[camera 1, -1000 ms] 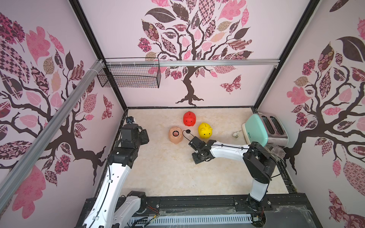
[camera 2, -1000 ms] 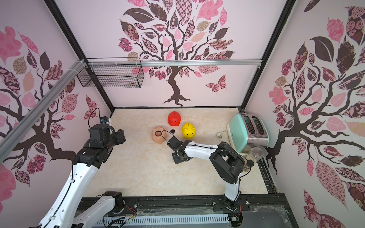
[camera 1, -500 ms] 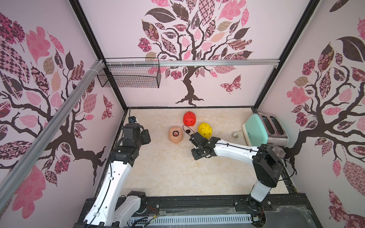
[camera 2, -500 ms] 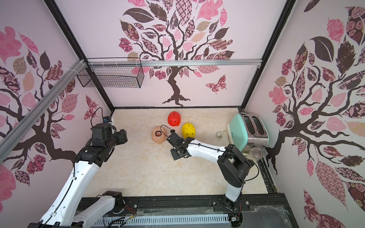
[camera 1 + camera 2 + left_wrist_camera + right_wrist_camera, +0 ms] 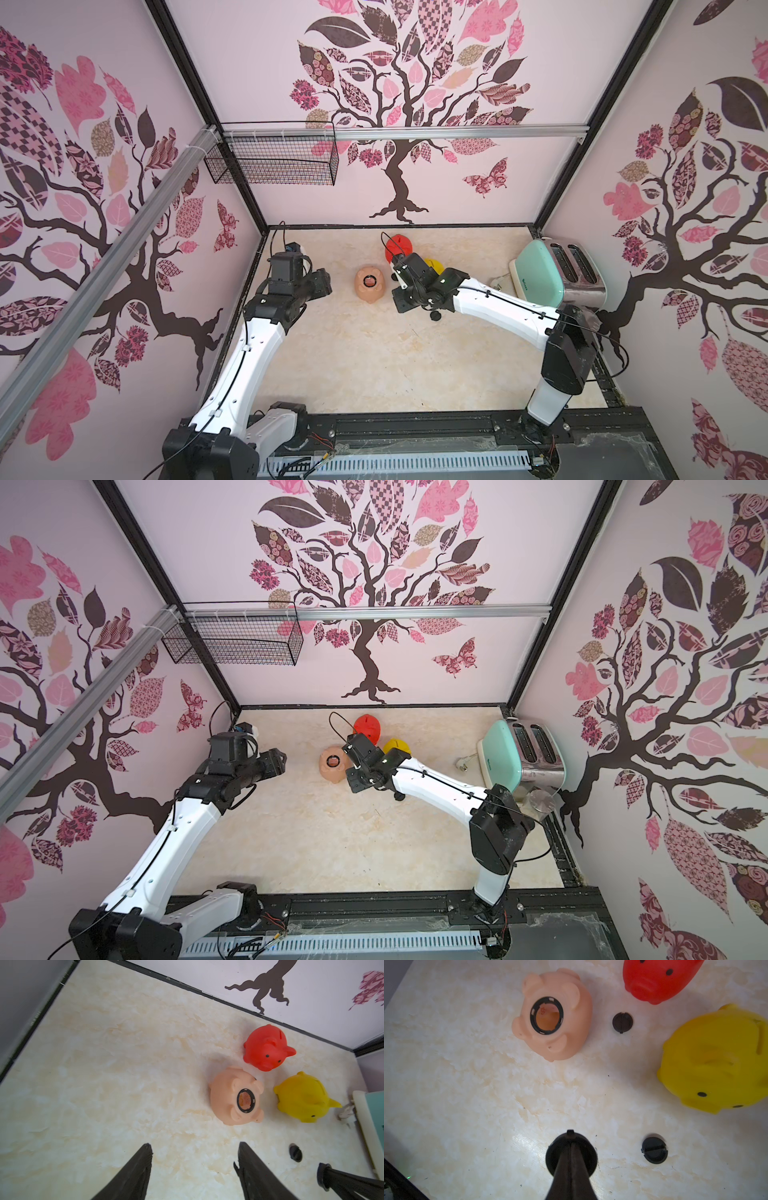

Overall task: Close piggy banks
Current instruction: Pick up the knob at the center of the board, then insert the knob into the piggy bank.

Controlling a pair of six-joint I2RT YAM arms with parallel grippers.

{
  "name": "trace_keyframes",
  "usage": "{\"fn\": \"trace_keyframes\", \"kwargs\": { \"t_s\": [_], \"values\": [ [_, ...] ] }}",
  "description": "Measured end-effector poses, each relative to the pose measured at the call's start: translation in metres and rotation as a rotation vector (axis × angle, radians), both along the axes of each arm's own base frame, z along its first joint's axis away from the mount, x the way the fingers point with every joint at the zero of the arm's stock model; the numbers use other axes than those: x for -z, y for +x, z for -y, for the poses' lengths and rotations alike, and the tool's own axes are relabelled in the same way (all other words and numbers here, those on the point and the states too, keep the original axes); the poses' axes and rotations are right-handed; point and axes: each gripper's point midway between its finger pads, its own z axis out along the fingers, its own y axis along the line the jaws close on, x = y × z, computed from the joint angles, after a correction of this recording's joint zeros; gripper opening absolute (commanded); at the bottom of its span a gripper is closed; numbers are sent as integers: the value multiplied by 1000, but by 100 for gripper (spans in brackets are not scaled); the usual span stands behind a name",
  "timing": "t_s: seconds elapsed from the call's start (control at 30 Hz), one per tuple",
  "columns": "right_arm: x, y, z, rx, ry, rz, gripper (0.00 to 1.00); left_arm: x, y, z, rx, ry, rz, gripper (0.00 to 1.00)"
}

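The peach-pink piggy bank [image 5: 566, 1028] lies belly up, its black-ringed round hole open; it also shows in both top views [image 5: 370, 291] [image 5: 332, 771] and the left wrist view [image 5: 224, 1093]. The red piggy bank [image 5: 399, 247] [image 5: 268, 1048] and yellow piggy bank [image 5: 397, 745] [image 5: 305, 1098] stand upright behind it. My right gripper [image 5: 570, 1136] is shut on a black round plug [image 5: 553, 1157], hovering just right of the peach pig. My left gripper [image 5: 194, 1147] is open and empty, to the left of that pig.
Two loose black plugs lie on the marble floor, one [image 5: 622, 1022] between the pigs, one [image 5: 654, 1150] [image 5: 435, 316] beside my right gripper. A mint-green toaster [image 5: 540, 274] stands at the right wall. A wire basket [image 5: 274, 162] hangs at the back left.
My right gripper has carried the plug toward the back and slightly left, nearer the peach pig. My left gripper has shifted right toward that pig.
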Motion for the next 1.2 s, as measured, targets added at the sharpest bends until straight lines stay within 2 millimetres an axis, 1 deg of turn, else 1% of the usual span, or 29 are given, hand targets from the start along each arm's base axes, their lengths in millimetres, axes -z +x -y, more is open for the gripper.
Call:
{"fn": "trace_keyframes", "kwargs": {
  "t_s": [0.1,0.2,0.43,0.63,0.77,0.83,1.03,1.2],
  "values": [
    [-16,3,-8,-33,31,25,0,-3,14,4,-19,-101,24,68],
    [-24,8,-15,-64,42,48,0,1,29,4,-42,-187,44,68],
    [-31,26,-33,-149,39,92,0,40,64,7,-41,-329,-7,69],
    [-40,43,-46,-204,42,133,0,67,90,26,46,-415,-24,70],
    [-36,52,-56,-240,37,143,0,84,100,37,106,-446,-55,70],
    [-32,54,-61,-260,33,141,0,87,101,40,129,-458,-59,70],
    [-12,65,-71,-277,8,128,0,78,103,52,225,-502,-23,71],
    [-1,70,-73,-282,-18,126,0,82,101,62,294,-546,-33,71]
  ]
}}
